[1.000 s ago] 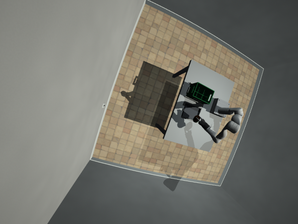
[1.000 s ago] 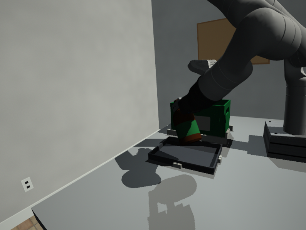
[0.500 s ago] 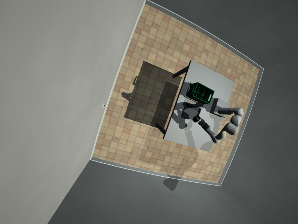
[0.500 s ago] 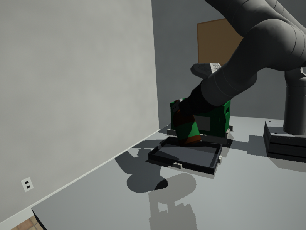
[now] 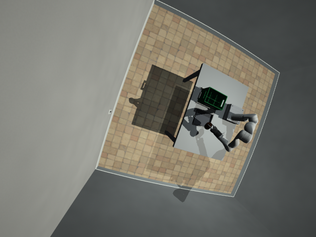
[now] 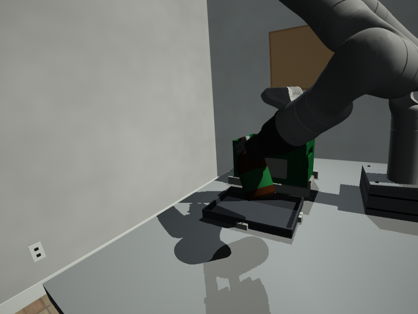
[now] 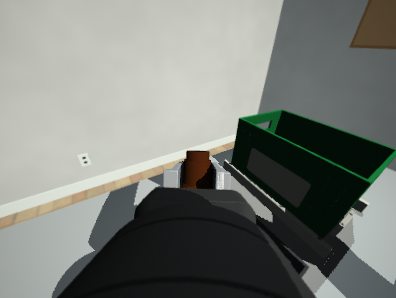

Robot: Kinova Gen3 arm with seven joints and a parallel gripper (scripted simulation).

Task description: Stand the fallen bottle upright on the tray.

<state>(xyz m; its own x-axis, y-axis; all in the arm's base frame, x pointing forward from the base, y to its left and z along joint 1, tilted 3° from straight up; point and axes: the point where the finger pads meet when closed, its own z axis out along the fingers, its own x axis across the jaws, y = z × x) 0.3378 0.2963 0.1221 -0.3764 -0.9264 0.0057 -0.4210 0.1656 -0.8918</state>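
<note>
A brown bottle (image 6: 256, 177) with a green label hangs tilted over the far side of the black tray (image 6: 256, 210); its base is at about the height of the tray's rim, and I cannot tell whether it touches the tray. My gripper (image 6: 248, 150) is shut on the bottle's neck. In the wrist view the brown neck (image 7: 196, 169) shows between my two grey fingers. From above, the bottle (image 5: 207, 125) is at the tray's (image 5: 201, 117) edge. The green crate (image 6: 275, 162) stands just behind the tray, also seen in the wrist view (image 7: 310, 170).
The crate (image 5: 213, 98) sits on a grey holder at the table's back. My arm's black base block (image 6: 388, 196) stands to the right of the tray. A wall runs along the table's left edge.
</note>
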